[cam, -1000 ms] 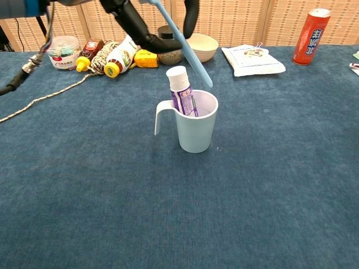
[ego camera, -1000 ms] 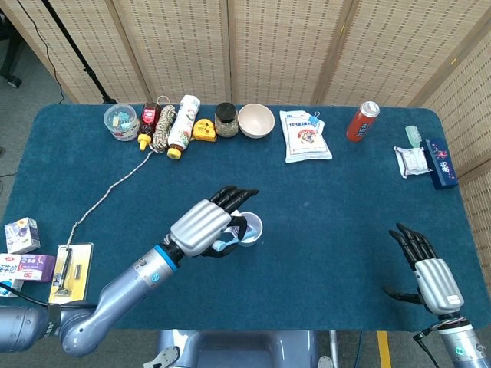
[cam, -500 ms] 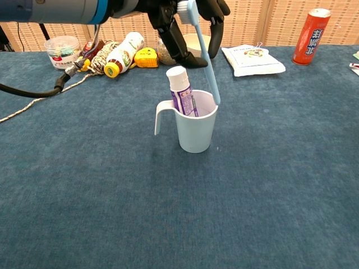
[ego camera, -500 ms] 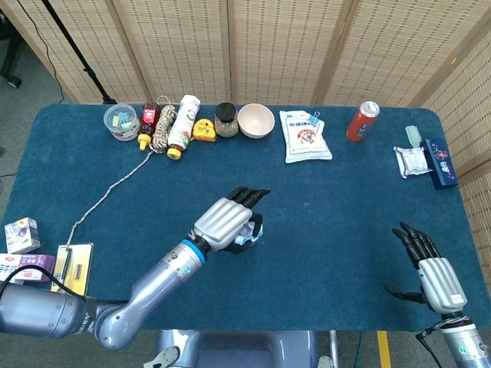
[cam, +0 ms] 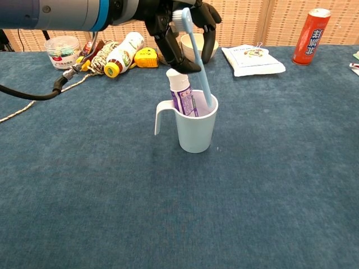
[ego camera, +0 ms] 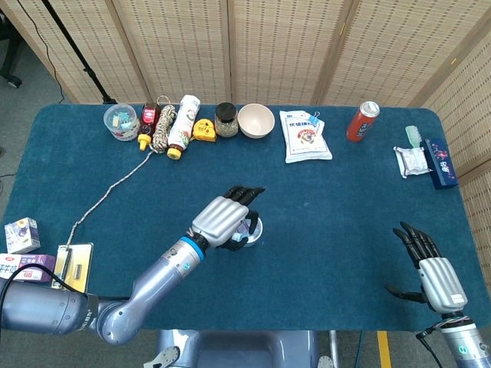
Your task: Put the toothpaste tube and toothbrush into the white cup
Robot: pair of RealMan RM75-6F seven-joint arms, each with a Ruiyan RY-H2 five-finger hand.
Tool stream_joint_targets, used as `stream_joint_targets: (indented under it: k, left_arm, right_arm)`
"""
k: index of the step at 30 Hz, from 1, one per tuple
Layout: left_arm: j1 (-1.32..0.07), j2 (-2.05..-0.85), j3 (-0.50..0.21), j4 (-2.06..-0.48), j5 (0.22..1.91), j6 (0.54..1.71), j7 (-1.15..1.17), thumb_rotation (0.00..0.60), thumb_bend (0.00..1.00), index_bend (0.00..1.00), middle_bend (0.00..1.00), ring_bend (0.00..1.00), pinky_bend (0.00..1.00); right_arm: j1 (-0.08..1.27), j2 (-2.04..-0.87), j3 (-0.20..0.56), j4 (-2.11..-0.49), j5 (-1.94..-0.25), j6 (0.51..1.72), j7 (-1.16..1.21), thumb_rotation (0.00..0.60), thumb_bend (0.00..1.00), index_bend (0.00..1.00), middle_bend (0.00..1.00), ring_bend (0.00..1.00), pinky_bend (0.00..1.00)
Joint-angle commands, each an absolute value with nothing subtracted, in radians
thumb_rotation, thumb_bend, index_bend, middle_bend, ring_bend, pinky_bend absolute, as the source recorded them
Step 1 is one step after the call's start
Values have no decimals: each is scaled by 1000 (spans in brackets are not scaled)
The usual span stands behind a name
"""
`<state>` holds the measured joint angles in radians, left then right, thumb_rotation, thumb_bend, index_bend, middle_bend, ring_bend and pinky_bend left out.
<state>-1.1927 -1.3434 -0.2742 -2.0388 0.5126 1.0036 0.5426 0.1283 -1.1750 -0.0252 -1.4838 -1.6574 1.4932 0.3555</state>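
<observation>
While the left hand hangs just above the white cup, its dark fingers pinch the bristle end of the light blue toothbrush, and the handle slants down so that its lower end sits inside the cup, past the rim. From above, the same hand covers most of the cup, with only an arc of the rim showing beside the fingertips.

The toothpaste tube already stands in the cup, cap end up, leaning toward the handle side, just beside the toothbrush handle. The cup stands upright on the blue table, roughly in the middle of it, its handle turned to the robot's left.

Off at the near right corner, the right hand hangs well above the table with its fingers spread and nothing in them, well apart from the cup.

Along the far edge sit a plastic tub, a coil of rope, a lying bottle, a yellow tape measure, a dark jar, a cream bowl, a white pouch and a red can. Small boxes lie at the near left edge.
</observation>
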Motion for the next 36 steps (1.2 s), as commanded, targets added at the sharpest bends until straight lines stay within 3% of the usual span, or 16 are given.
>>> stream_joint_targets:
  k: [1, 21, 27, 32, 36]
  left_arm:
    - [-1196, -1345, -269, -2033, 508, 997, 534, 600, 359, 590, 0, 0, 0]
    - [-1237, -1405, -236, -1976, 459, 1028, 565, 600, 366, 571, 0, 0, 0]
    - [-1245, -1427, -231, -1955, 438, 1048, 576, 600, 366, 517, 0, 0, 0]
    - [-1249, -1438, -229, -1946, 427, 1049, 581, 600, 365, 385, 0, 0, 0]
    - [-1249, -1439, -232, -1947, 422, 1046, 577, 600, 365, 336, 0, 0, 0]
  right_arm:
    - [128, -1175, -25, -1484, -1657, 1494, 355, 600, 73, 0, 0, 0, 63]
    - [128, -1173, -24, -1483, -1656, 1494, 363, 600, 74, 0, 0, 0, 64]
    - [128, -1173, -24, -1483, -1655, 1493, 365, 600, 73, 0, 0, 0, 64]
    - [128, -1173, -24, -1483, -1656, 1493, 366, 600, 74, 0, 0, 0, 64]
    - [128, -1173, -24, -1483, -1654, 1492, 367, 600, 73, 0, 0, 0, 64]
